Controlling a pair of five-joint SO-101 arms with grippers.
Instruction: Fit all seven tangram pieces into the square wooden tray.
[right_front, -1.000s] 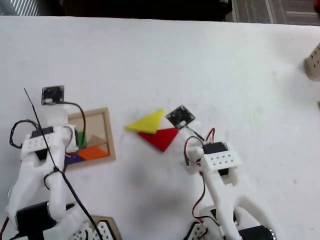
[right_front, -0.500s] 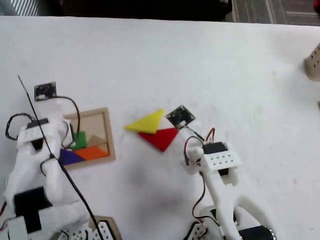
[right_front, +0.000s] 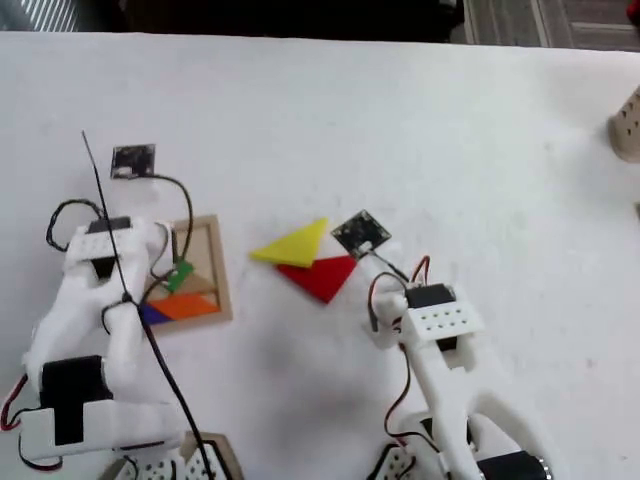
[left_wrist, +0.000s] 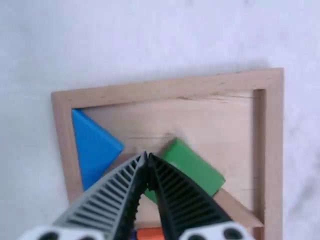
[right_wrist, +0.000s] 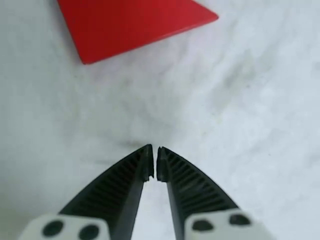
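With left jaws pinched tight and empty by the green piece in the tray, nudge slowly till flat beside blue. Then fetch red and yellow, out on the surface near right jaws, also pinched tight and empty

7 tangram pieces, 1 tray, 2 arms.

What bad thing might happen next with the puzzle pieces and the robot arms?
The left tool, shut, has its tips right at the green block in the square wooden tray; a push might knock it crooked against the blue triangle. On the table, the yellow triangle touches the red triangle, so the right tool moving one may drag the other.
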